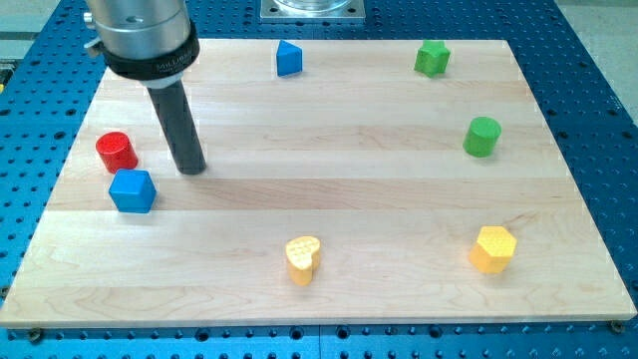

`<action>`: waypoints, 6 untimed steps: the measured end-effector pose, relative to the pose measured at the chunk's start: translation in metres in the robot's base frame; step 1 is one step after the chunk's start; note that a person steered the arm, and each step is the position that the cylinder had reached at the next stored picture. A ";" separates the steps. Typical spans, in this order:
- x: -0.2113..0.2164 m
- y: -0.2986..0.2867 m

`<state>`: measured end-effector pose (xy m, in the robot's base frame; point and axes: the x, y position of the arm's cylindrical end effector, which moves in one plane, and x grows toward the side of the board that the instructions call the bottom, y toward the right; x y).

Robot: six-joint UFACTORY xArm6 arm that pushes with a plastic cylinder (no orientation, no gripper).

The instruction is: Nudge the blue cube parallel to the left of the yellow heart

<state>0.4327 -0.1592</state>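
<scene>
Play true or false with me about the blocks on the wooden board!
1. My tip is touching the yellow heart. False: it is far off, just up and to the right of the blue cube.
2. The red cylinder sits close to the blue cube. True.
3. The blue cube is at the view's right. False: it is at the view's left.
4. The yellow hexagonal block lies to the right of the yellow heart. True.
</scene>
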 end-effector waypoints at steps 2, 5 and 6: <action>0.063 -0.065; 0.097 0.003; 0.125 -0.028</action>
